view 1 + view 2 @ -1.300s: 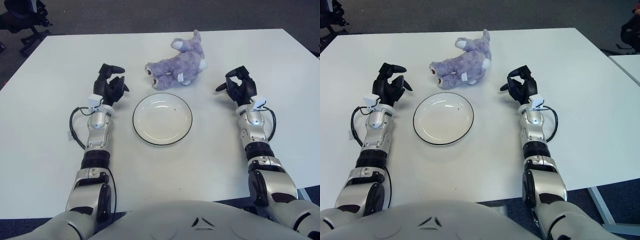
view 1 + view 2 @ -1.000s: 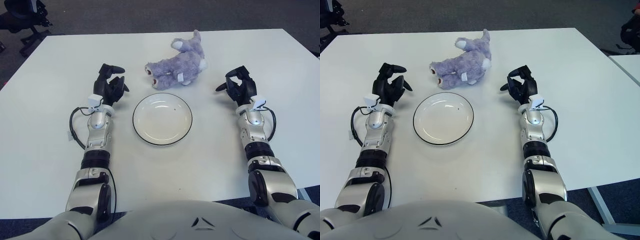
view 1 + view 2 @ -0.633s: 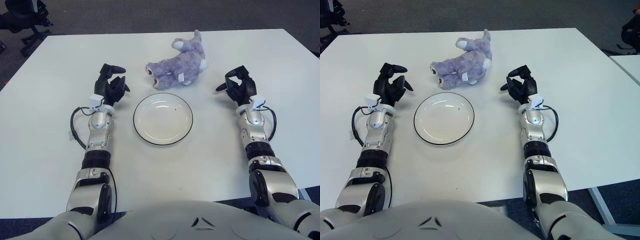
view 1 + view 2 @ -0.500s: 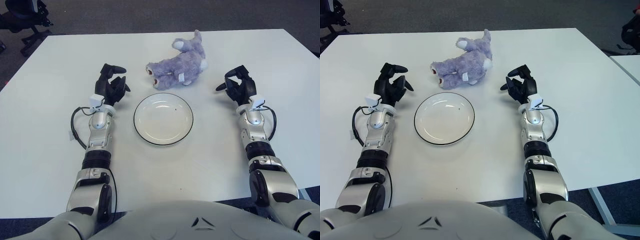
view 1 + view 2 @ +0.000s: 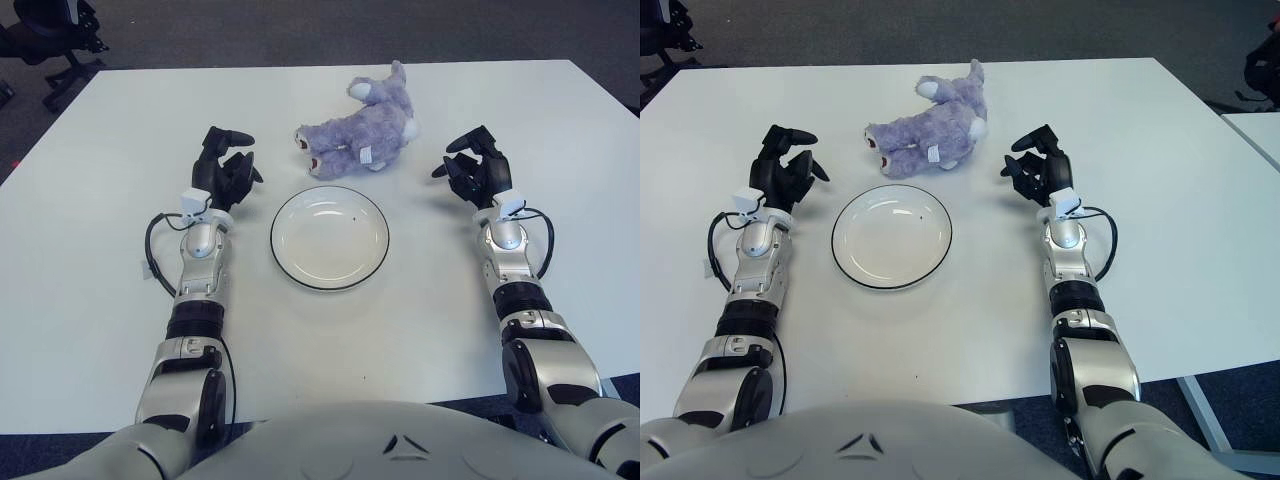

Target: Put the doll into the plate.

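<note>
doll (image 5: 357,134): purple plush on its side, just beyond the plate (image 5: 330,238), apart from it.
handling: likely light, soft, compressible, not fragile; grip the torso mid-body.
right hand (image 5: 476,174): near doll, fingers half-curled, empty.
left hand (image 5: 222,175): left of plate, fingers loosely apart, empty.

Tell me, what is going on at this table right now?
Nothing is being held yet. The purple doll lies on the white table, just beyond the empty plate. The right robot hand is half-curled beside the doll; the left robot hand shows to the left of the plate, also holding nothing.
</note>
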Robot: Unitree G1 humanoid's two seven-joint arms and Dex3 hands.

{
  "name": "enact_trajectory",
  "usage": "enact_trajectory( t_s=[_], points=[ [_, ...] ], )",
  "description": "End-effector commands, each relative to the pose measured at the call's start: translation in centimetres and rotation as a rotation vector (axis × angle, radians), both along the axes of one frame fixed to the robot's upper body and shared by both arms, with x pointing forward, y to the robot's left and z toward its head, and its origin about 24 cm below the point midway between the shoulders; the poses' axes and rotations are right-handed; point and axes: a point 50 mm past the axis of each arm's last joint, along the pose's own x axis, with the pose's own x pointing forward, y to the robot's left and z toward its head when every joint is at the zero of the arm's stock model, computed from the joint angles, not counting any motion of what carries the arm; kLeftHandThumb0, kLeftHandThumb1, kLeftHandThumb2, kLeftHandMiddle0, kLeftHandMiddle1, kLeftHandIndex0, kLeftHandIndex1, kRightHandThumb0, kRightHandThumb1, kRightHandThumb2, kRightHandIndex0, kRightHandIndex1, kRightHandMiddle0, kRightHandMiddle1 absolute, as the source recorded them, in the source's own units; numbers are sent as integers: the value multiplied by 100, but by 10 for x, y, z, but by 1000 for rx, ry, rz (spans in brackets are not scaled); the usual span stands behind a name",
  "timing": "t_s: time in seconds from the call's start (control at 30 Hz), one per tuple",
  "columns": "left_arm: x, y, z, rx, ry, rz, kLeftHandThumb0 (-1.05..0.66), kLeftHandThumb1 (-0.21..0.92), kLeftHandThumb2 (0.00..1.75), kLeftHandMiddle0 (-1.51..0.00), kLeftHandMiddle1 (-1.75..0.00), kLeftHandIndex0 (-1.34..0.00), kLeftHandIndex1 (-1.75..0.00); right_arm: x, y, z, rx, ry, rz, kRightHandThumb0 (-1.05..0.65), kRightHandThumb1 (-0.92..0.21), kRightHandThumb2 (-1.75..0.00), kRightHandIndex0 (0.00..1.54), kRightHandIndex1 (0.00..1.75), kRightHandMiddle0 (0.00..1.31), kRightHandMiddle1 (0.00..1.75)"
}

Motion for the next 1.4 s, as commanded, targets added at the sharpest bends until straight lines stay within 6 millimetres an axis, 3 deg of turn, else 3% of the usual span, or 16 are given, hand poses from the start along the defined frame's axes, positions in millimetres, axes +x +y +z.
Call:
enact_trajectory(
  t_s=[0.0, 0.2, 0.3, 0.37, 0.4, 0.5, 0.63, 0.87, 1.37],
  points=[
    [-17, 3, -34, -15, 129, 24, -35, 92, 35, -86, -175, -39, -155, -14, -6, -18, -111, 32, -73, -35, -92, -33, 70, 139, 40, 153],
    [-15, 3, -36, -10, 140, 25, -35, 92, 35, -86, -175, -39, -155, -11, 5, 0, -393, -103, -196, -7, -92, -27, 57, 139, 35, 140],
    [-14, 3, -36, -7, 142, 26, -35, 92, 35, -86, -175, -39, -155, -10, 8, 3, -449, -134, -230, -27, -92, -26, 51, 99, 44, 143],
    [-14, 2, -36, -4, 144, 28, -35, 92, 35, -86, -175, -39, -155, -9, 11, 6, -477, -154, -235, -31, -92, -25, 51, 88, 46, 143],
    [-14, 2, -36, 0, 147, 30, -35, 92, 35, -86, -175, -39, -155, -7, 14, 9, -508, -173, -231, -38, -91, -19, 50, 73, 43, 116],
    [-13, 2, -37, 5, 152, 35, -35, 92, 35, -86, -175, -39, -155, -5, 19, 17, -576, -211, -228, -45, -92, -7, 57, 31, 47, 64],
    [-13, 2, -37, 8, 155, 40, -35, 92, 35, -86, -175, -39, -155, -4, 23, 21, -651, -235, -235, -48, -92, -3, 59, 9, 47, 39],
    [-12, 1, -38, 10, 158, 43, -35, 92, 34, -87, -175, -39, -155, -4, 31, 30, -742, -248, -243, -53, -92, 0, 52, 1, 42, 18],
    [-11, -2, -38, 21, 162, 45, -35, 92, 34, -88, -175, -39, -155, 2, 46, 56, -806, -223, -221, -61, -92, -4, 44, 0, 41, 11]
  ],
)
